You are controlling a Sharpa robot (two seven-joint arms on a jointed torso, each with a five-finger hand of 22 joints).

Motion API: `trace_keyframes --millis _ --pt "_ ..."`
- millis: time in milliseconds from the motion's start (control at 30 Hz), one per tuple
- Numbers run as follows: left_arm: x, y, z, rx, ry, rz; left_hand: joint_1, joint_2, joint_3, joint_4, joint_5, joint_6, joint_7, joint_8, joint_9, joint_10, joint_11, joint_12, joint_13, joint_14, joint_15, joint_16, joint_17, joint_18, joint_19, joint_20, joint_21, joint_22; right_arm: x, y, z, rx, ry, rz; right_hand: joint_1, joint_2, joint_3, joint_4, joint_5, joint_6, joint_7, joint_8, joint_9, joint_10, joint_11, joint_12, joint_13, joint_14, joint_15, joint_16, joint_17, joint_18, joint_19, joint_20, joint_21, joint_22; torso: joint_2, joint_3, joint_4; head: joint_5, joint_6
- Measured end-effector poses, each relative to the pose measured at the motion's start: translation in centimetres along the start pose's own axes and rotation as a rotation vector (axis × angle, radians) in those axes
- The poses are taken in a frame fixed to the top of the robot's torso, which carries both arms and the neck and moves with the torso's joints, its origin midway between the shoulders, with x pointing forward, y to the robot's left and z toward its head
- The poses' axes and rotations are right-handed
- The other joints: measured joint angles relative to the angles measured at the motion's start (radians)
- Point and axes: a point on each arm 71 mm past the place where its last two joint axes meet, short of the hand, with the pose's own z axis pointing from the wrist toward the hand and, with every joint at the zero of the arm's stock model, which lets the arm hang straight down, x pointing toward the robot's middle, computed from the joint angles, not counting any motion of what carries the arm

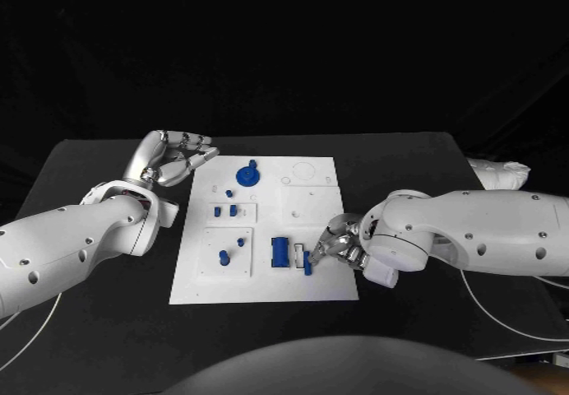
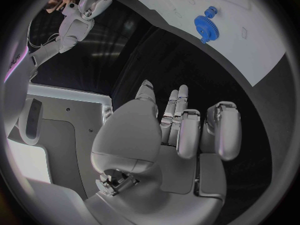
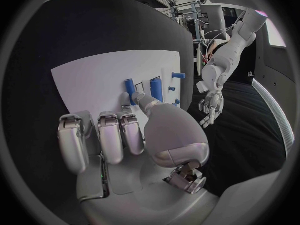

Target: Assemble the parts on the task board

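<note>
The white task board (image 1: 322, 185) lies mid-table. On it are a blue gear (image 1: 248, 174), small blue pieces (image 1: 217, 211), blue pegs (image 1: 224, 258) and a blue block (image 1: 279, 252). My right hand (image 1: 335, 243) rests over the board's right side, its fingers (image 3: 106, 135) curled in and its thumb stretched toward a blue peg (image 3: 130, 87) beside the block (image 3: 156, 89). I cannot tell whether the thumb touches the peg (image 1: 308, 262). My left hand (image 1: 178, 156) hovers off the board's far left corner with loosely bent, spread fingers (image 2: 187, 130) and an empty palm, the gear (image 2: 205, 24) beyond it.
Bare black table (image 1: 107, 164) surrounds the board on every side. A white bundle (image 1: 504, 173) lies at the table's right edge behind my right arm. The board's far right part (image 1: 303, 174) has only empty recesses.
</note>
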Motion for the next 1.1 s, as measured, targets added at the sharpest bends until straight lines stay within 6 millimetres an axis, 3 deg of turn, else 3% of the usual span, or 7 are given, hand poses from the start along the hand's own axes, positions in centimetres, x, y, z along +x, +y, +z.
trace_keyframes --millis 533,600,667,700,833,933,1100 --pt "0.0 0.0 0.0 -0.001 0.001 0.000 0.000 0.000 0.000 0.000 0.000 0.000 0.000 0.000 0.000 0.000 0.000 0.000 0.000 0.000 0.000 0.000 0.000 0.000 0.000 0.000 0.000 0.000 -0.5 -0.3 -0.2 -0.005 -0.050 0.012 -0.008 -0.008 -0.005 0.004 0.004 -0.004 -0.003 0.012 0.000 0.000 0.000 0.000 0.000 0.000 0.000 0.000 0.000 0.000 0.000 0.000 0.000 0.000 0.000 0.0002 0.0000 0.000 0.000" --pt "0.0 0.0 0.0 -0.001 0.000 0.000 0.000 0.000 0.000 0.000 0.000 0.000 0.000 0.000 0.000 0.000 0.000 0.000 0.000 0.000 0.000 0.000 0.000 0.000 0.000 0.000 0.000 0.000 -0.6 -0.5 -0.4 -0.004 -0.056 0.012 -0.019 -0.019 -0.023 0.006 -0.002 -0.022 0.013 0.051 -0.001 0.000 0.000 0.000 0.000 0.000 0.000 0.000 0.000 0.000 0.000 0.000 0.000 0.001 0.000 0.0000 0.0000 0.001 0.000" --pt "0.0 0.0 0.0 -0.001 0.000 0.000 0.000 0.000 0.000 0.000 0.000 0.000 0.000 0.000 0.000 0.000 0.000 0.000 0.000 0.000 0.000 0.000 0.000 0.000 0.000 0.000 0.000 0.000 -0.7 -0.9 -0.6 -0.001 -0.062 0.011 -0.029 -0.029 -0.048 0.009 -0.017 -0.039 0.019 0.121 -0.091 -0.001 -0.017 0.000 0.000 -0.001 -0.011 0.000 0.000 0.000 0.002 -0.003 0.000 0.001 0.000 -0.0003 0.0001 0.001 0.000" --pt "0.0 0.0 0.0 -0.001 0.001 0.000 0.000 0.000 0.000 0.000 0.000 0.000 0.000 0.000 0.000 0.000 0.000 0.000 0.000 0.000 0.000 0.000 0.000 0.000 0.000 0.000 0.000 0.000 -0.7 -1.0 -0.6 0.001 -0.064 0.009 -0.030 -0.034 -0.066 0.013 -0.027 -0.057 0.015 0.171 -0.098 0.000 -0.022 0.000 0.000 -0.001 -0.021 0.000 0.000 0.000 0.002 -0.014 0.000 0.001 0.000 -0.0003 0.0001 0.001 0.000" --pt "-0.1 0.1 0.0 -0.002 0.000 0.000 0.000 0.000 0.000 0.000 0.000 0.000 0.000 0.000 0.000 0.000 0.000 0.000 0.000 0.000 0.000 0.000 0.000 0.000 0.000 0.000 0.000 0.000 -0.7 -1.7 -1.1 0.010 -0.073 0.001 -0.037 -0.042 -0.103 0.026 -0.050 -0.089 -0.004 0.310 0.007 -0.003 -0.039 0.000 0.000 0.000 -0.030 0.000 0.000 0.000 0.002 -0.028 0.000 0.001 -0.001 -0.0003 0.0001 0.002 0.000" --pt "-0.1 0.1 -0.1 -0.002 0.000 0.000 0.000 0.000 0.000 0.000 0.000 0.000 0.000 0.000 0.000 0.000 0.000 0.000 0.000 0.000 0.000 0.000 0.000 0.000 0.000 0.000 0.000 0.000 -0.6 -1.9 -1.6 0.007 -0.075 -0.013 -0.049 -0.054 -0.116 0.039 -0.066 -0.102 -0.005 0.354 0.046 0.000 -0.043 0.000 0.000 -0.003 -0.033 0.000 0.000 0.000 0.002 -0.028 0.000 0.001 -0.001 -0.0004 -0.0001 0.003 0.000" --pt "-0.1 0.1 0.0 -0.002 0.000 0.001 0.000 0.000 0.000 0.000 0.000 0.000 0.000 0.000 0.000 0.000 0.000 0.000 0.000 0.000 0.000 0.000 0.000 0.000 0.000 0.000 0.000 0.000 -0.2 -1.9 -2.0 0.002 -0.061 -0.033 -0.063 -0.067 -0.136 0.058 -0.087 -0.109 -0.005 0.377 0.070 0.000 -0.043 0.000 0.000 0.000 -0.036 0.000 0.000 0.000 0.002 -0.028 0.000 0.001 -0.001 -0.0003 -0.0007 0.001 0.000"
